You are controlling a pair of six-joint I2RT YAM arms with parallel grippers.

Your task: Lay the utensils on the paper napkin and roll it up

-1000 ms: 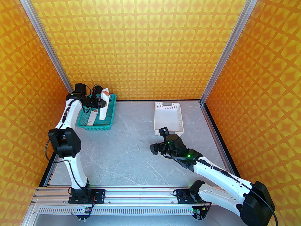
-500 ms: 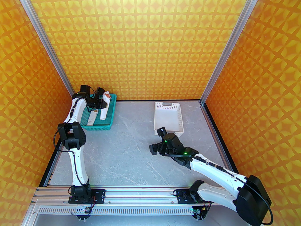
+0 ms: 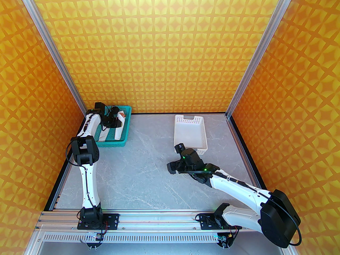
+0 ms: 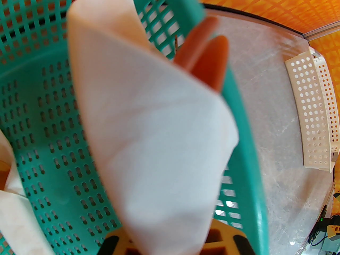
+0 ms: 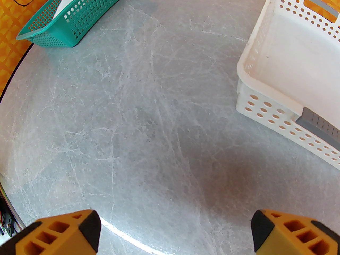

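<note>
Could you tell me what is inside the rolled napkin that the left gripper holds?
Two orange utensil tips poke out of the open end of the rolled napkin. The paper covers the rest of them and anything else inside.

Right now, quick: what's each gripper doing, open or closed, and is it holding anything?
Left gripper: closed on the white napkin roll, orange utensil ends poking out of it.
Right gripper: open, holding nothing, above the table.
</note>
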